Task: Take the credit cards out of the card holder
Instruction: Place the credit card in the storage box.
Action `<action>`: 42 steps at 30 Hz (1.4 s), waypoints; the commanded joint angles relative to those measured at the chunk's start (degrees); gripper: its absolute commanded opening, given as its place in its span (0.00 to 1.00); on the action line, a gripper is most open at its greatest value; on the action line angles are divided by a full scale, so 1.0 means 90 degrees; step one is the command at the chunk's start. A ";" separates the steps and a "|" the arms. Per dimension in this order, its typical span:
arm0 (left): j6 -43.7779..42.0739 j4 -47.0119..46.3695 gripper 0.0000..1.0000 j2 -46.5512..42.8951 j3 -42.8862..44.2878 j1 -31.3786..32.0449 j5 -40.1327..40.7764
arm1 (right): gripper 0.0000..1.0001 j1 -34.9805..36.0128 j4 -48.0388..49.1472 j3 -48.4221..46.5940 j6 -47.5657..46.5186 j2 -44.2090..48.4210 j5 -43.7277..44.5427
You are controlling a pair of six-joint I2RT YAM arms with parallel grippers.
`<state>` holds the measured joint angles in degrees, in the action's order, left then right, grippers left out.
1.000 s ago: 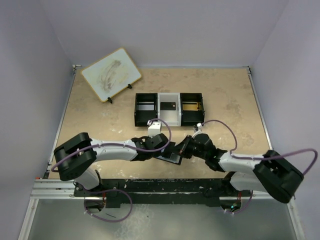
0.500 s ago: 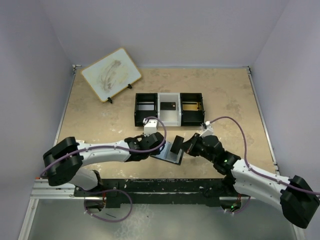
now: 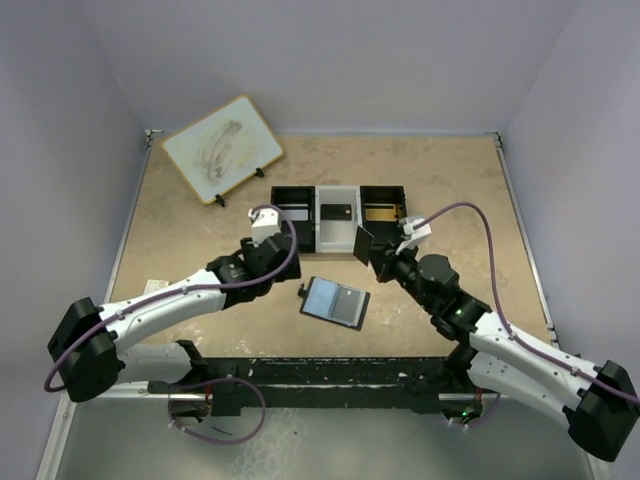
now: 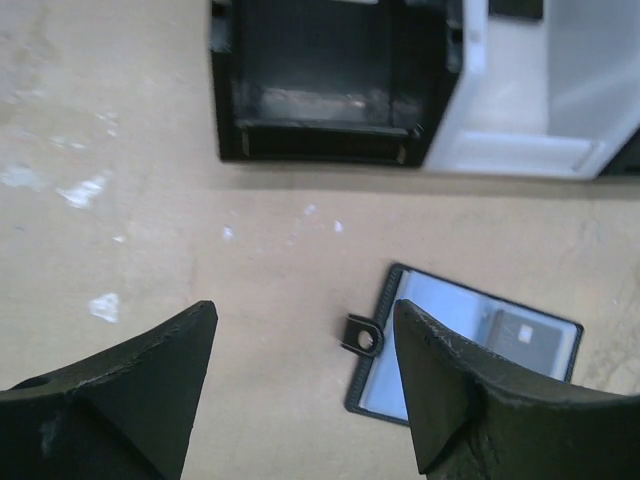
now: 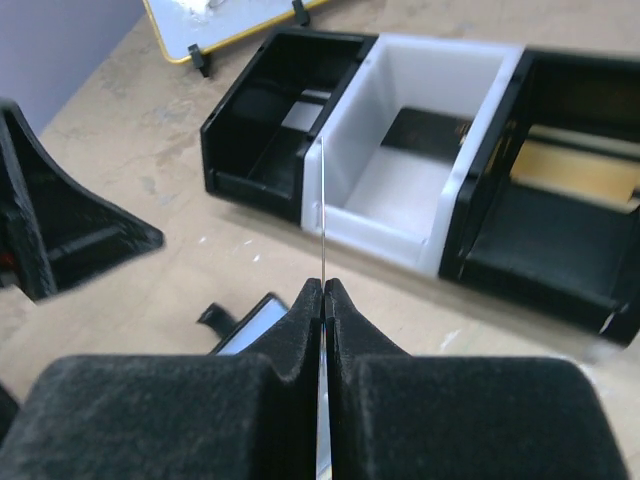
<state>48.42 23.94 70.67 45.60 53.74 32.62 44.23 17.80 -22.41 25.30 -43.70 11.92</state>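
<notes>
Right gripper [image 5: 323, 292] clamped shut on dark credit card [image 5: 323, 200], near tray [image 5: 380, 215]. Thin edge hold, so card may slip.
Left gripper [image 4: 305, 345] wide open, empty.
Card holder [image 3: 335, 301] open on tabletop [image 3: 200, 250], unheld. Could slide on next pull.

The bench [image 3: 170, 240] looks like matt, mottled beige stone, and the tray [image 5: 385, 232] is hard, smooth plastic — black and white. The card holder [image 3: 335, 301] has a black leather-like rim round a smooth pale lining. The credit card [image 3: 361, 240] is thin dark plastic — the right hand [image 5: 324, 288] is faced in matt, felt-like black.
</notes>
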 commanded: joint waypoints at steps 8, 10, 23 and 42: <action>-0.1300 0.1297 0.71 -0.0872 0.0913 -0.2241 -0.0073 | 0.00 -0.0020 0.0807 -0.1641 -0.3533 -0.1990 0.0159; -0.1540 0.1319 0.71 -0.1056 0.0860 -0.2408 0.0118 | 0.00 -0.0038 0.0759 -0.1905 -0.4019 -0.2337 0.0001; -0.1685 0.1016 0.73 -0.1880 0.0268 -0.2416 0.0772 | 0.00 -0.0868 0.0068 -0.3589 -0.4808 -0.4425 -0.0719; -0.2023 0.0436 0.75 -0.2407 -0.0114 -0.2416 0.1489 | 0.00 -0.1134 -0.0845 -0.4812 -0.6331 -0.5893 -0.1281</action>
<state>31.77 31.68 51.51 45.06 32.21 42.65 34.30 10.61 -63.68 -28.32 -95.59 -1.06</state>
